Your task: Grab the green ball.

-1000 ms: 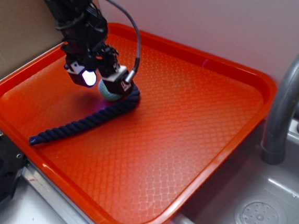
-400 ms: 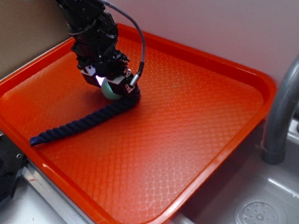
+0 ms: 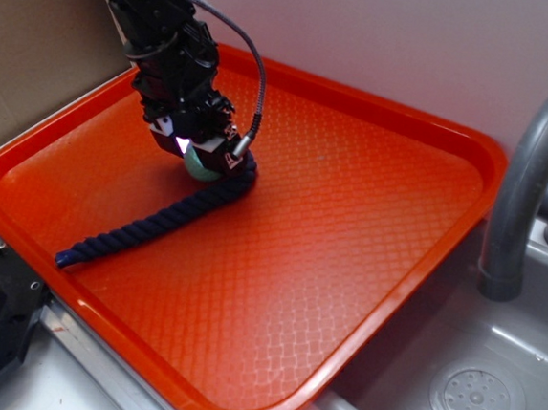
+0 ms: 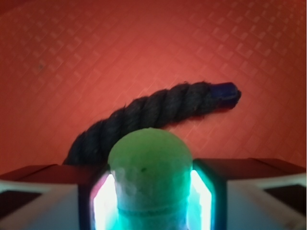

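The black robot gripper point(image 3: 194, 150) was clamped on the small pale mint-green rubbery ball point(image 4: 149, 165), apparently still low on the textured orange plastic tray point(image 3: 368, 232), with the dark navy twisted rope point(image 3: 157, 224) curving just beside it.

A dark navy rope point(image 3: 157, 222) curves across the orange tray point(image 3: 365, 261); grey faucet point(image 3: 525, 189) and sink point(image 3: 469, 395) sit beside it.

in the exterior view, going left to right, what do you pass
Brown cardboard panel → free end of the dark navy twisted rope → black claw closed around the small pale mint-green ball → right rim of the orange plastic tray → grey curved faucet.
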